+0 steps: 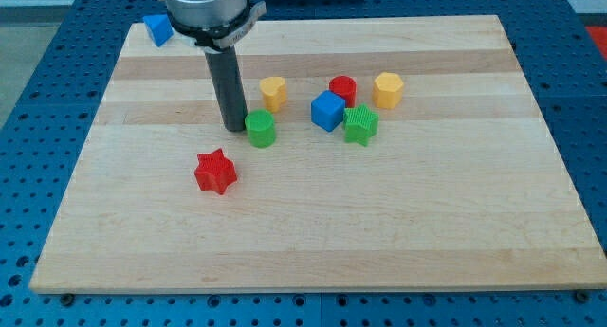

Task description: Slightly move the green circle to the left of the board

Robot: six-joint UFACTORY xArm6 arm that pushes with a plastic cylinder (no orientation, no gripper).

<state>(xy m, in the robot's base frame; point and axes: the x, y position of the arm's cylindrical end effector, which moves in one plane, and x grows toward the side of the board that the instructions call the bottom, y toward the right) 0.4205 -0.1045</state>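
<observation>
The counter (313,232) lies wide and bare on the tool's left, its edge well off. The tool, a plain rod with nothing to spread or pinch, has its tip (234,128) touching the green circle (260,129) on the wrong side; it likely must circle round to the right and nudge gently.

Silvery metal collar (207,7) up top, ridged and shiny, dark bracket beneath, then a straight dark grey rod (228,85) down to my tip (234,128)
</observation>
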